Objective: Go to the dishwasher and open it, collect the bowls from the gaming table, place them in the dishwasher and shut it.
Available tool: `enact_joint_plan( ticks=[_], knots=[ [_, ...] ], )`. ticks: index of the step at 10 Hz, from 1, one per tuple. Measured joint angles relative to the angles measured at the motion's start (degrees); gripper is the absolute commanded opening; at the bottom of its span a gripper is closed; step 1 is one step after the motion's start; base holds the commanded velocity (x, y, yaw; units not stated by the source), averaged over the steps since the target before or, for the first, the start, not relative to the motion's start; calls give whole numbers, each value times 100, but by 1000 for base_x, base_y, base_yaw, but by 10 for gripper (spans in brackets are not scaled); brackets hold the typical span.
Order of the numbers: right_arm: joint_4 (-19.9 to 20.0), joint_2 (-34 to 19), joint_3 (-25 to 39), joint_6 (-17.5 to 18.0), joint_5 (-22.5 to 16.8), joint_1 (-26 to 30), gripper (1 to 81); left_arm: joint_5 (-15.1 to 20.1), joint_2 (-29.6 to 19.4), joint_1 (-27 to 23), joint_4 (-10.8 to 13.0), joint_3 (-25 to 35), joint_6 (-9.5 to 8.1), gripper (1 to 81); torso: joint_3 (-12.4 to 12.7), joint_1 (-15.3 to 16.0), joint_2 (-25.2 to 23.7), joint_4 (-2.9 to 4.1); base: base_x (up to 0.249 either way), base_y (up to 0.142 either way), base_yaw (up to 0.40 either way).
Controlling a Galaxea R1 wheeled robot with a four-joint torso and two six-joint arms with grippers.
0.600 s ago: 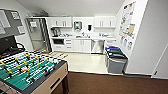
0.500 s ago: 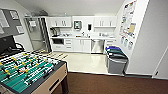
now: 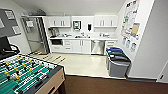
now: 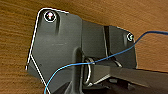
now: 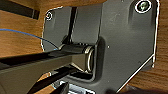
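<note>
The dishwasher [image 3: 97, 47] is a stainless-steel front under the far kitchen counter, between white cabinet doors, and it is closed. It stands across the pale kitchen floor from me. The bowls are out of view, but the gaming table is in view. Both wrist views look down past the robot's dark plate onto a wood-grain floor, with a thin blue cable crossing each.
A green-field football table [image 3: 27, 75] with rods takes the near left. Grey bins with blue and green lids [image 3: 117, 62] stand by the right wall. A tall fridge [image 3: 35, 35] is at the far left, and a sink and counter [image 3: 82, 37] run along the back.
The head picture has shifted, and nothing in the room has moved.
</note>
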Motion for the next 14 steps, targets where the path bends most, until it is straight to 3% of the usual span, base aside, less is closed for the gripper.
enact_joint_plan(
  ticks=[5,8,14],
  knots=[
    [-13,87,5,2,11,24,811,-5,-9,-11,0,-2,0,811,0,0,2,0,279,0,0],
    [-5,95,-69,2,351,-57,811,-9,-11,10,0,-5,0,811,0,0,2,0,279,0,0],
    [-7,141,-188,0,406,-66,811,-9,16,24,0,-2,0,811,2,0,2,0,279,0,0]
  ],
)
